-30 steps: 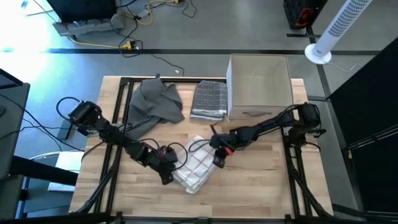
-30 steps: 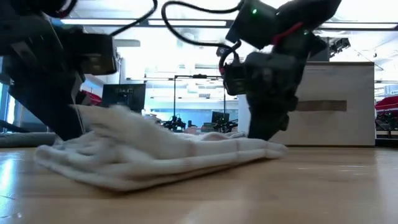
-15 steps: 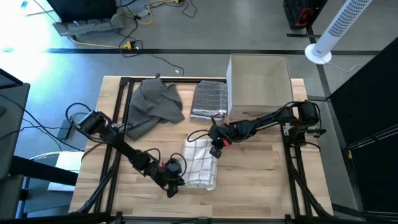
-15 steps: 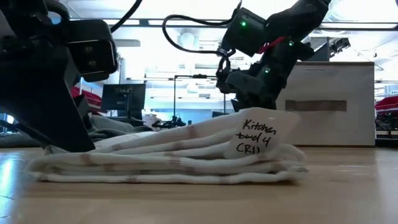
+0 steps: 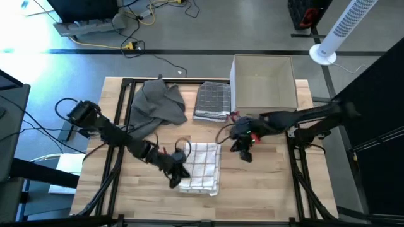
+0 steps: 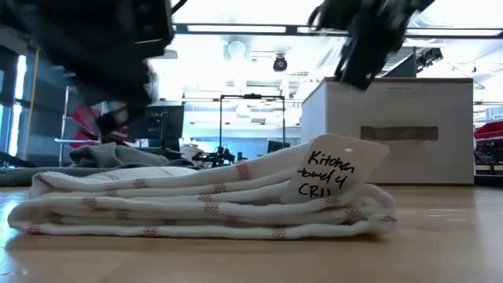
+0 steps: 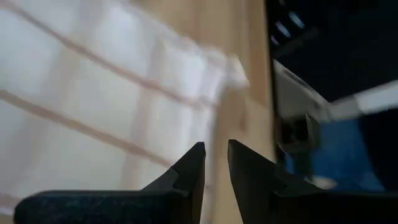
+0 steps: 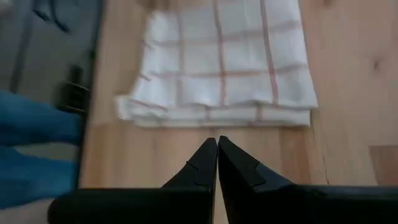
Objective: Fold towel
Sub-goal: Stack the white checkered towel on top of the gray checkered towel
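A white kitchen towel (image 5: 201, 167) with a thin red check was seen lying folded in a flat stack on the wooden desk (image 5: 265, 180), toward its front middle. In the low view its layers (image 6: 196, 206) were stacked one on another, and a white tag (image 6: 334, 171) with handwritten lettering stood up from the stack's right end. The left gripper (image 5: 177, 177) was found raised above the towel's left part, clear of it; in the left wrist view its jaws were seen slightly apart, with a narrow gap between the fingers (image 7: 189, 171) and nothing held, above the towel's checked surface (image 7: 93, 112). The right gripper (image 5: 243, 149) was seen to the right of the towel, clear of it; in the right wrist view its jaws were closed together on nothing, fingers (image 8: 205, 163) touching, with the towel (image 8: 221, 68) lying ahead of them on the desk. Behind the towel, a crumpled grey cloth (image 5: 154, 104) and a folded grey checked cloth (image 5: 212, 101) were noted at the back of the desk, beside a pale box (image 5: 263, 87).
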`<control>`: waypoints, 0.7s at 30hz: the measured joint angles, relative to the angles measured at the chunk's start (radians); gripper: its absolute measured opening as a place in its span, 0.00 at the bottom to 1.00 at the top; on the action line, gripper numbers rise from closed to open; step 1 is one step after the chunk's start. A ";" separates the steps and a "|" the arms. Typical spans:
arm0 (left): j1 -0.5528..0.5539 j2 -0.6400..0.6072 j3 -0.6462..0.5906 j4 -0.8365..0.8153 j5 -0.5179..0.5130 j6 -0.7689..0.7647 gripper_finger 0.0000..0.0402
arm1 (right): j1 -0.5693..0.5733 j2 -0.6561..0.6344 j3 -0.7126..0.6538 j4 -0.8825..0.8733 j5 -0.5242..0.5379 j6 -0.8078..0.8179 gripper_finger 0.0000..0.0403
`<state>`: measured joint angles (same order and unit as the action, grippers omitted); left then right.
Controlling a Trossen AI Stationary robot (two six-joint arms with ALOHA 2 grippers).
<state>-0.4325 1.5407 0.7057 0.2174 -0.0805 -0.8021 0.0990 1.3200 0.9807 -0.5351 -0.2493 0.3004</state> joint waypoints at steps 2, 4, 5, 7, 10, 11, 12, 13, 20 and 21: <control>0.072 -0.042 0.000 -0.053 -0.011 0.010 0.15 | 0.000 -0.066 0.001 0.001 0.017 0.016 0.00; 0.152 -0.078 0.000 -0.089 -0.016 0.036 0.15 | 0.000 -0.113 0.001 0.003 0.070 0.041 0.00; 0.192 -0.093 0.001 -0.094 -0.015 0.065 0.15 | 0.000 -0.131 0.001 0.005 0.092 0.054 0.00; 0.268 -0.117 0.012 -0.110 -0.007 0.135 0.15 | -0.001 -0.159 0.001 0.007 0.121 0.057 0.00; 0.365 -0.140 0.072 -0.171 0.016 0.240 0.15 | 0.000 -0.184 0.001 0.019 0.138 0.041 0.00; 0.393 -0.145 0.100 -0.201 0.032 0.287 0.15 | 0.000 -0.187 0.001 0.028 0.138 0.041 0.00; 0.420 -0.148 0.129 -0.233 0.050 0.341 0.15 | 0.000 -0.189 0.001 0.038 0.138 0.045 0.00; 0.442 -0.152 0.159 -0.271 0.065 0.404 0.15 | 0.000 -0.189 0.001 0.054 0.138 0.055 0.00; 0.587 -0.153 0.343 -0.563 0.181 0.771 0.15 | -0.022 -0.191 0.002 0.156 0.223 0.156 0.00; 0.601 -0.153 0.361 -0.603 0.178 0.828 0.15 | -0.031 -0.192 0.002 0.165 0.245 0.188 0.00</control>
<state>0.1682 1.3876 1.0663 -0.3854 0.0973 0.0263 0.0680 1.1280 0.9825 -0.3699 -0.0039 0.4880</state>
